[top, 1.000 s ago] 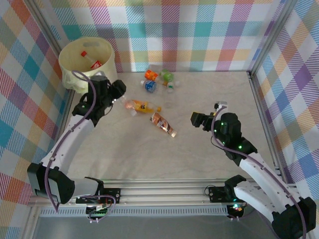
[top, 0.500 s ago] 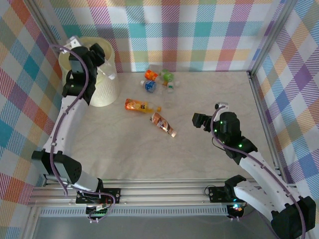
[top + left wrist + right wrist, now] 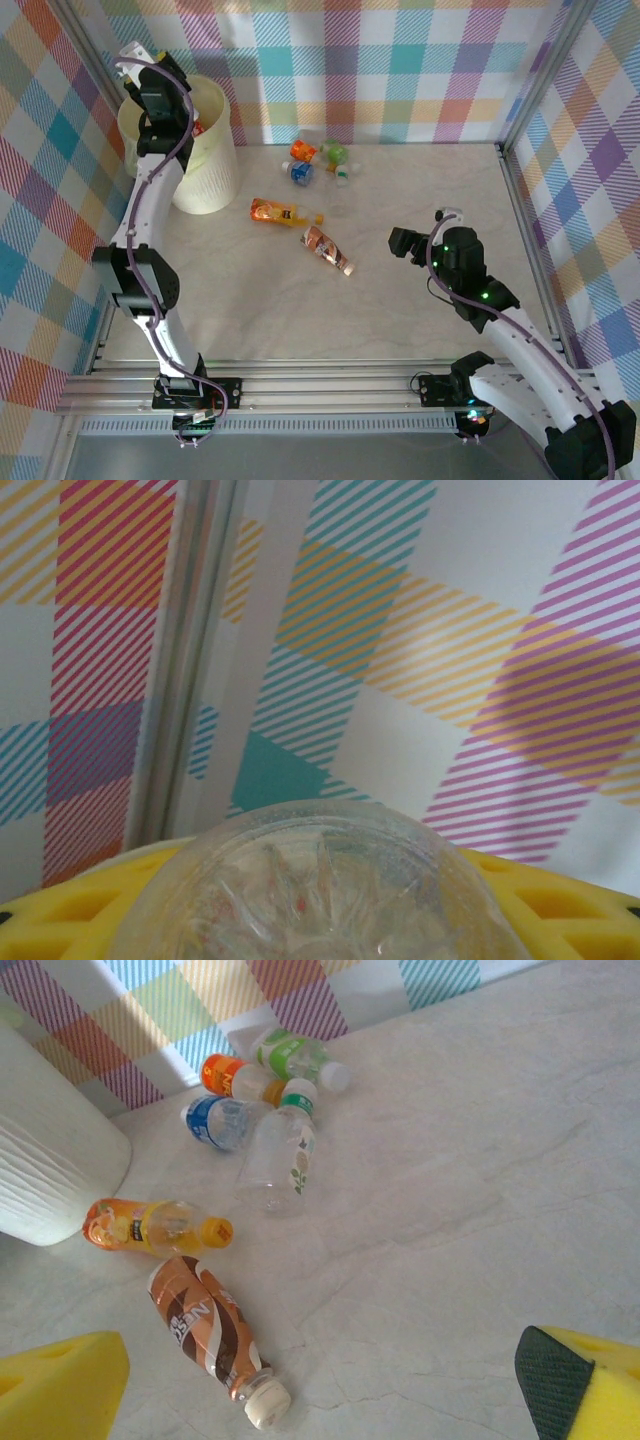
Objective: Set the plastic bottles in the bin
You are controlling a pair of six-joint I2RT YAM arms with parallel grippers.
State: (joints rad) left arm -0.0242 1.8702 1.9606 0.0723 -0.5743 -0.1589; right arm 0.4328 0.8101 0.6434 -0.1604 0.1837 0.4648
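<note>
fingers [image 3: 70,925] of the left gripper [image 3: 310,910], yellow and padded, are pinching a clear plastic bottle [image 3: 320,880] by its sides, with what looks like its moulded bottom turned toward us. a second ago this arm was high over the tabletop [image 3: 400,320], near the orange-labelled plastic bottle [image 3: 150,1227] as seen from above. it has since swung up and back, and now reaches over the pale cream round plastic bin [image 3: 205,175] in the far left corner of the tabletop. we judge the carry done and the drop due. letting go should land the bottle inside, if it hangs within the rim, which we cannot confirm. the right gripper [image 3: 320,1400] has not moved; its jaws are spread wide and empty toward the right edge. left to clear are the orange-labelled one and a brown-labelled plastic bottle [image 3: 210,1335], lying between the bin and the middle of the tabletop, and four more bottles [image 3: 275,1155] bunched at the far edge.
</note>
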